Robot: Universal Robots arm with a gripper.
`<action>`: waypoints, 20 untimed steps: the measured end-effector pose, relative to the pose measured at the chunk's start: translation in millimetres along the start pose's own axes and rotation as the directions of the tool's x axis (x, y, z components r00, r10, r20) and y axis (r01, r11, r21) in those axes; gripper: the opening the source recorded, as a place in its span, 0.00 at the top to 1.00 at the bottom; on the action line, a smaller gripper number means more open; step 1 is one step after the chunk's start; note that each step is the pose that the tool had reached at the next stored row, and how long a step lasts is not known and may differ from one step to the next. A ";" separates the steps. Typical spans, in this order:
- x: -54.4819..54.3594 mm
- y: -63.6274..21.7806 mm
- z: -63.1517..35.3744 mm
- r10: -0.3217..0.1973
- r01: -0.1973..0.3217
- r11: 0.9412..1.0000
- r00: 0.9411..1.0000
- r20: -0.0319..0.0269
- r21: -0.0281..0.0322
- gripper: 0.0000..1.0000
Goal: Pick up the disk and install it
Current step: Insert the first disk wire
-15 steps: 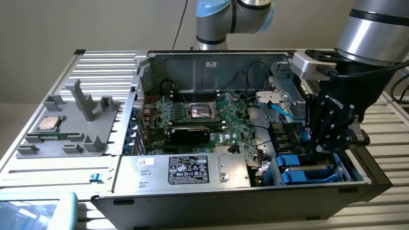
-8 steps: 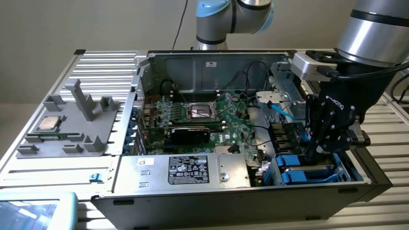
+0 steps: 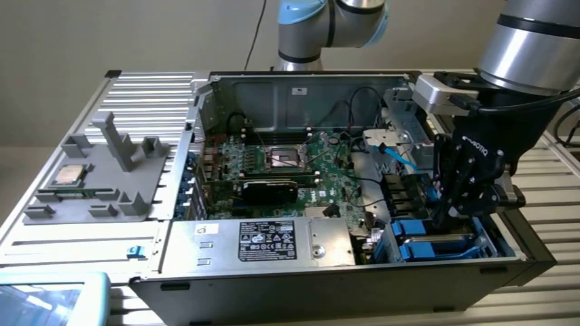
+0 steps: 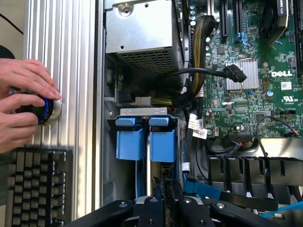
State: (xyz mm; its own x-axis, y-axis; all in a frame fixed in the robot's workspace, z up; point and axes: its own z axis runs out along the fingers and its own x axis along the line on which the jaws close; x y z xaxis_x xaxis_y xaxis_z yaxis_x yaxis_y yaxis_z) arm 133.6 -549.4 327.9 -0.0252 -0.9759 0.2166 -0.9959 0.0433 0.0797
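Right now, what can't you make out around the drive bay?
- Exterior view: the gripper hides much of the drive bay.
- Wrist view: the blue frames stand edge-on, their label faces turned away.
- Wrist view: the picture's edge cuts off the hands on the knob.

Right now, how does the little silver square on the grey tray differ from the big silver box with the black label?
The silver square is small and flat; the silver box is far larger and blocky. The square lies on the grey tray outside the computer case; the box sits inside it. The box carries a black label; the square shows none. Both look like silver metal.
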 end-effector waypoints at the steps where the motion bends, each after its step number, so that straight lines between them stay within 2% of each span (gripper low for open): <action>1: 0.0 0.0 0.1 0.000 0.000 1.000 1.000 0.000 0.000 0.84; 20: -0.6 -0.8 2.8 0.000 0.000 1.000 1.000 0.000 0.000 0.84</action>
State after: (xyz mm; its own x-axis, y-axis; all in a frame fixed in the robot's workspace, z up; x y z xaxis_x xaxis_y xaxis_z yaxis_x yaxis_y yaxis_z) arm 134.2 -549.5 325.0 -0.0252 -0.9760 0.2165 -0.9959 0.0433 0.0797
